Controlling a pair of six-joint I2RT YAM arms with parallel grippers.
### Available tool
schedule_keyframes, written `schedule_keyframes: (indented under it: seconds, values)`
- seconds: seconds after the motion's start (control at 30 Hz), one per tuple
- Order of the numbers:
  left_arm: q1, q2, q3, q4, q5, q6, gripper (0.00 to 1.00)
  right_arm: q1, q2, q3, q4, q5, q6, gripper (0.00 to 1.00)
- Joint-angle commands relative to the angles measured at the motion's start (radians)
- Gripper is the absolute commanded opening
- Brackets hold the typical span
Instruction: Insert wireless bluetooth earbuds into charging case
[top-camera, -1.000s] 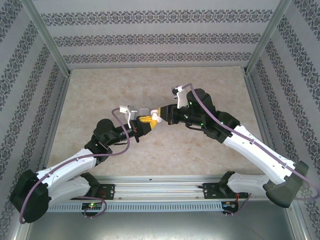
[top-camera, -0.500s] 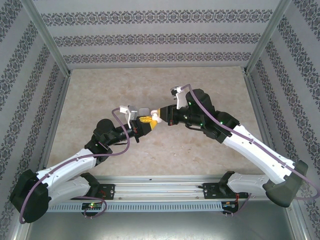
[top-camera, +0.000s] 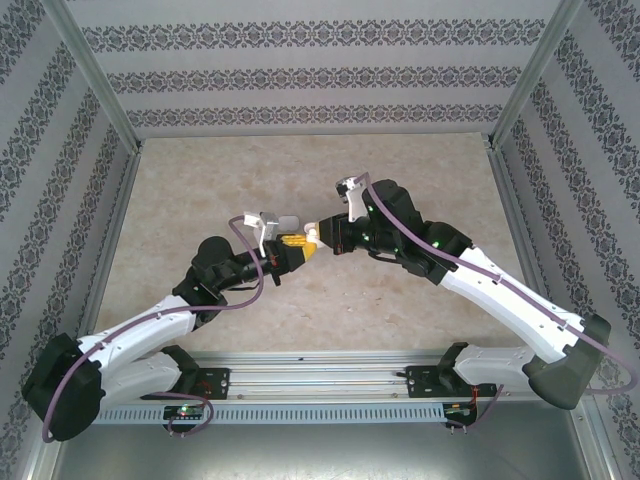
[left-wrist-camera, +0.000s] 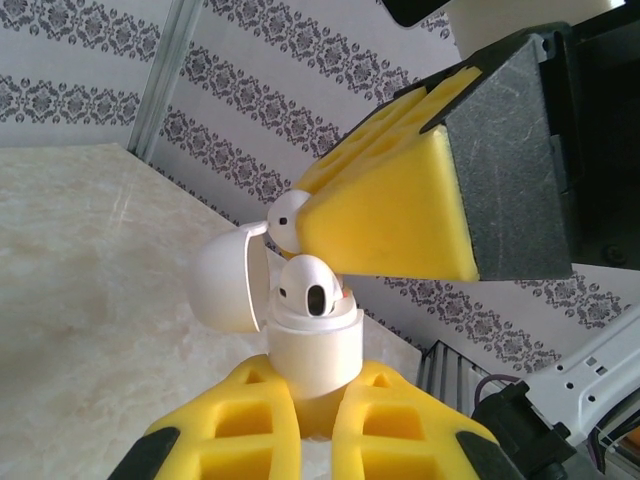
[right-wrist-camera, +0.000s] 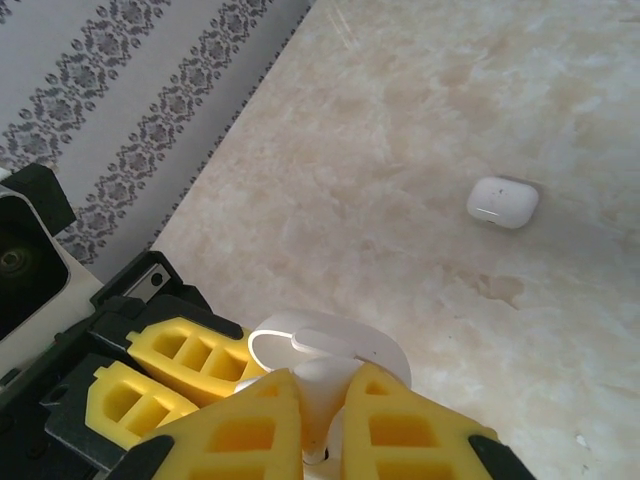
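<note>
Both arms reach from the near edge of the table (top-camera: 200, 180) and meet above its middle.

The left gripper (left-wrist-camera: 312, 400) is clamped narrow on the lower body of the case (left-wrist-camera: 310, 345). Its yellow fingers (left-wrist-camera: 240, 425) press the case from either side and hold it upright, off the table. The lid (left-wrist-camera: 228, 285) is hinged open and hangs off the side of the case. The seated earbud (left-wrist-camera: 308, 285) sits in one well, with its rounded head standing above the rim.

The right gripper (right-wrist-camera: 322, 392) comes in from the opposite side, its fingers nearly together on the held earbud (left-wrist-camera: 285, 218). It pinches this earbud by the stem, and the white head pokes out past the fingertips. The head hangs just above the open case, between the lid's rim and the seated earbud. It is close to both, but I cannot tell whether it touches either. In the right wrist view, the stem runs down between the yellow pads, with the open lid right behind it and the left gripper's fingers to the left.

Farther off, a second case (right-wrist-camera: 502, 202) lies shut and flat on the table, well apart from both grippers and clear of the walled edge. Patterned walls (top-camera: 320, 70) stand along the far and side edges.
</note>
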Motion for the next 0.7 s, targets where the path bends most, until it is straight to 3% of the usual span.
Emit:
schedule_keyframes:
  seconds: [0.0, 0.67]
  values:
    - [-0.01, 0.015, 0.035, 0.082, -0.008, 0.004, 0.0, 0.03, 0.007, 0.023, -0.09, -0.008, -0.018, 0.14]
    - [-0.01, 0.028, 0.028, 0.095, -0.012, 0.012, 0.0, 0.05, 0.038, 0.09, -0.123, -0.015, 0.041, 0.27]
